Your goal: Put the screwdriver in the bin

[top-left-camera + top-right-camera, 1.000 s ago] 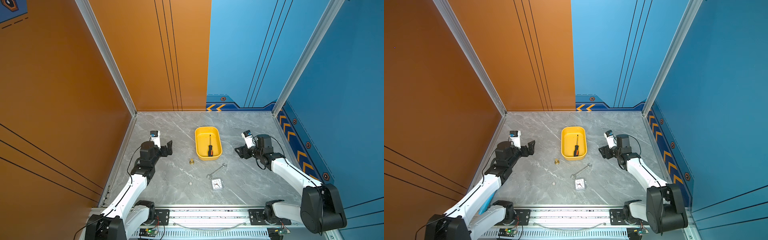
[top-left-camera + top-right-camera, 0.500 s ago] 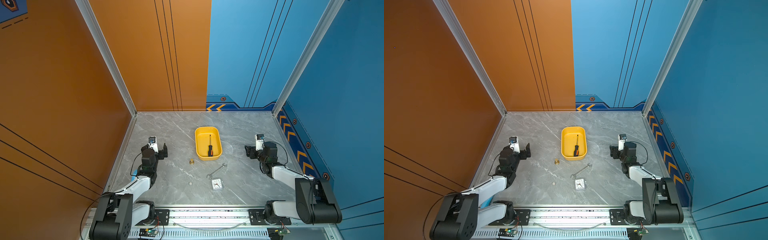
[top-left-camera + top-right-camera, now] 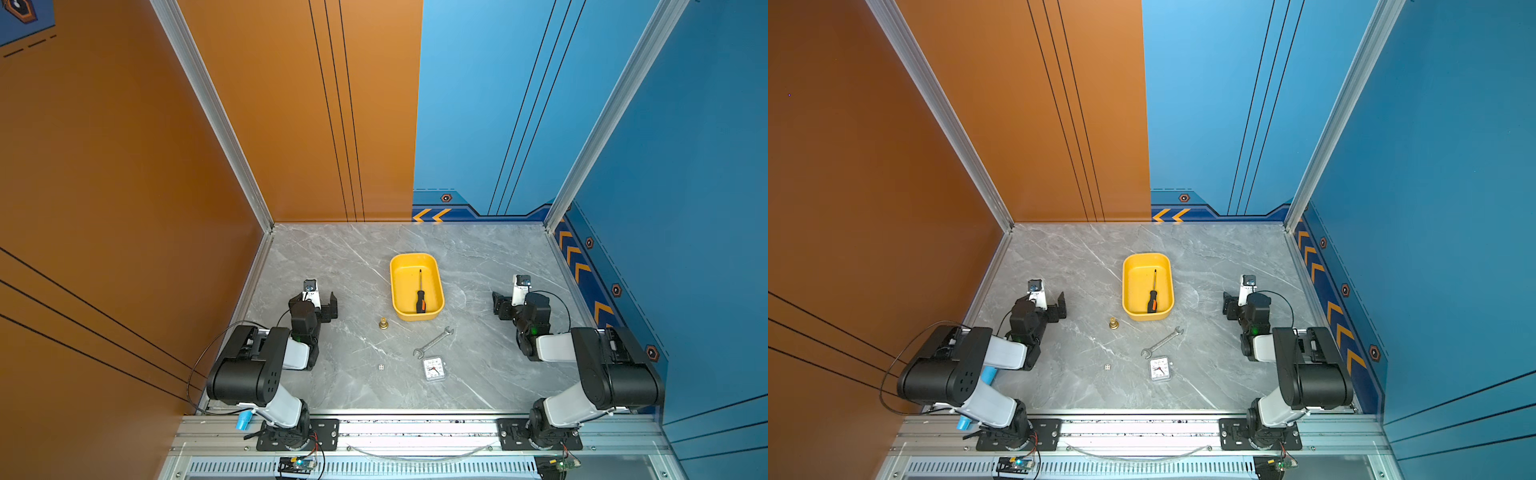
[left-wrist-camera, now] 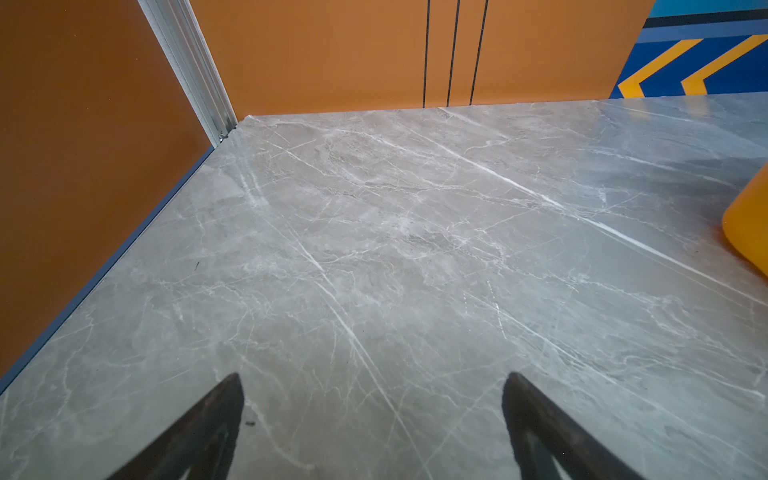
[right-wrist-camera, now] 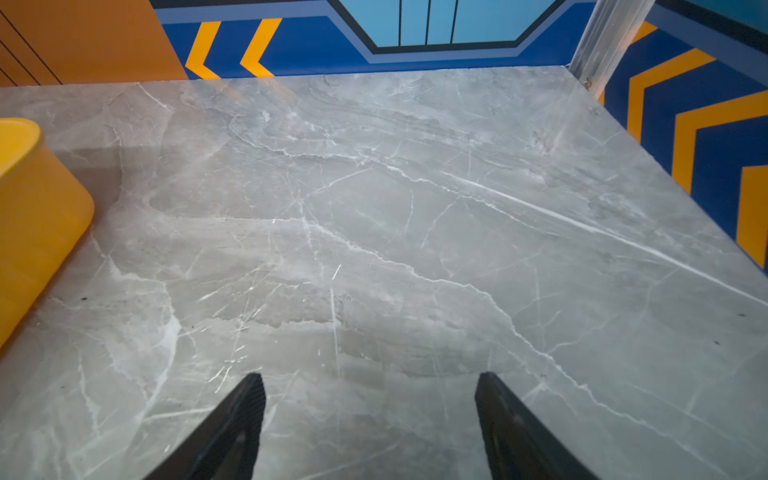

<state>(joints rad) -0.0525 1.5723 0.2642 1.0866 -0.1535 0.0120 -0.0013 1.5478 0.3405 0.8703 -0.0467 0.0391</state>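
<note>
We see a smooth plastic bin (image 3: 393,286) on a glossy marbled counter (image 3: 332,270), a bare-metal wrench (image 3: 433,342) near the bin.

bin (image 4: 750,232): cut off by the frame edge in both wrist views; interior unseen there.
fingers (image 5: 232,432): bases cut off in the wrist views.
white cube (image 3: 381,367): markings too small to read.

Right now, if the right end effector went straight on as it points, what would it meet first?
The way looks free: the right end effector points over bare grey marble tabletop toward the blue back wall. The shallow yellow plastic bin lies off to one side. Depth is unclear.
</note>
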